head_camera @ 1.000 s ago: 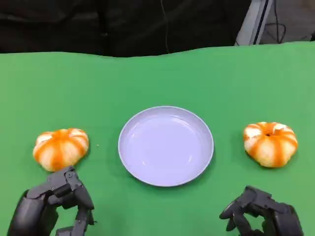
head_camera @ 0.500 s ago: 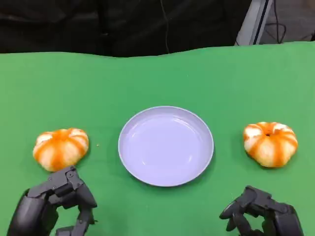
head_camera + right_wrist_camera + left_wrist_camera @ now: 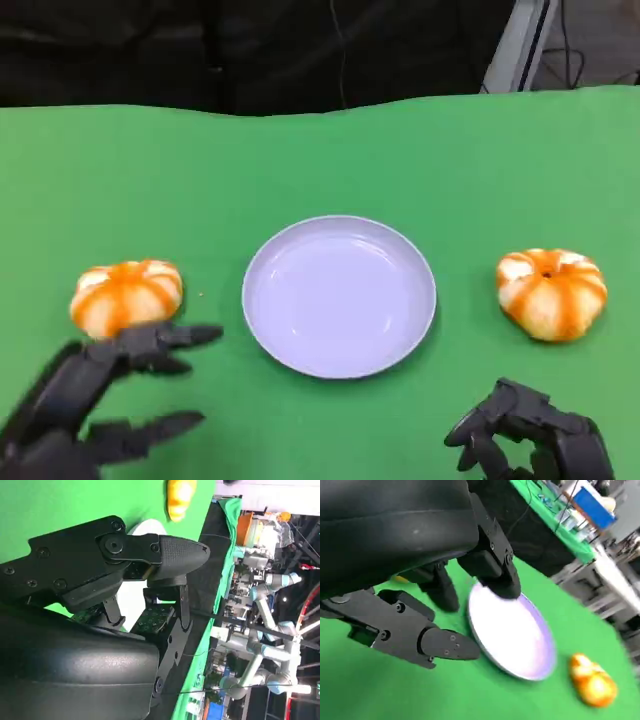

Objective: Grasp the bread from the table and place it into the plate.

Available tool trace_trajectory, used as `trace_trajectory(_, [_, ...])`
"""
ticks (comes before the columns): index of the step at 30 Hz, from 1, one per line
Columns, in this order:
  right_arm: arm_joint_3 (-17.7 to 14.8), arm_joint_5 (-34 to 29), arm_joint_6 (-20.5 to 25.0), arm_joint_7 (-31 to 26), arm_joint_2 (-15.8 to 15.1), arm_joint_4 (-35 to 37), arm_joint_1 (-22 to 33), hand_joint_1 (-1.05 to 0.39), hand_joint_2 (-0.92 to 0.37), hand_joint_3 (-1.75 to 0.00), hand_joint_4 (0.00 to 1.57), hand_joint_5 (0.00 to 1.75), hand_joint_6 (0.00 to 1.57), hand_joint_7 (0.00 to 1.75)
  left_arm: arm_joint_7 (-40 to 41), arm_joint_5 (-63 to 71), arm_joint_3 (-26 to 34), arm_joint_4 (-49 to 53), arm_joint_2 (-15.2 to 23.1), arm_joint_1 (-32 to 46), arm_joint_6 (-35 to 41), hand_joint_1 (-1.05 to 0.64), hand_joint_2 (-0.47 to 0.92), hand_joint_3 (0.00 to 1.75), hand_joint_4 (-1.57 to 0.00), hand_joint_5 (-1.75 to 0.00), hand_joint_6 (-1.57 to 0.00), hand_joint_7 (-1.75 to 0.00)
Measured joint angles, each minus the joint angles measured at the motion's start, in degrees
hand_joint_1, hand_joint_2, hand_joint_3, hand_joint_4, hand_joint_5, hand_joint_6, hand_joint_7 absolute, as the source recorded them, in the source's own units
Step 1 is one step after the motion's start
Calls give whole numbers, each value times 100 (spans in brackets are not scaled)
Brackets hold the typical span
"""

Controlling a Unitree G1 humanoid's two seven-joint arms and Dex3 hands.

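The left hand [image 3: 95, 395], fingers spread and holding nothing, lies just near of the left bread [image 3: 126, 296], the lavender plate [image 3: 339, 296] sits mid-table with a second bread [image 3: 551, 293] to its right, and the right hand [image 3: 528, 441] rests curled in, empty, at the near right.

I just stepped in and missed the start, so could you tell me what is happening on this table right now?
The robot is setting up to put bread on the empty plate in the middle of the green table. One bread roll lies left of the plate, another bread roll to its right, both untouched. The left hand has its fingers spread, reaching toward the near roll without holding it. The right hand sits low by the table edge with its fingers curled, holding nothing.
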Motion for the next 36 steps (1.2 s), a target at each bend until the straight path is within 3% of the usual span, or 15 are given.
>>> trace_trajectory(7, [-7,-4,0,-3,1,0,1,-69,-89,-50,85,156,90,122,267,493,-10,-12,130,-246,98,-57,92,14,-41,-32,-48,0])
trace_trajectory(10, [-14,-9,5,-14,0,-1,9,-69,-89,-51,85,156,90,122,537,1142,-146,128,234,-445,151,-67,92,16,-34,-28,-40,0])
trace_trajectory(16, [2,-1,20,6,2,-37,43,-70,-88,-51,85,157,90,122,1341,2470,-530,995,612,-1397,376,-70,92,18,-30,-25,-35,0])
trace_trajectory(21, [1,2,33,7,4,-91,55,-69,-88,-51,85,157,90,121,1565,2732,-907,1876,619,-1962,570,-70,92,20,-23,-20,-30,0])
trace_trajectory(36, [9,18,16,15,12,-110,67,-69,-89,-51,85,154,90,120,2345,3157,-1935,4398,483,-3382,1271,-70,92,27,-24,-17,-31,-1])
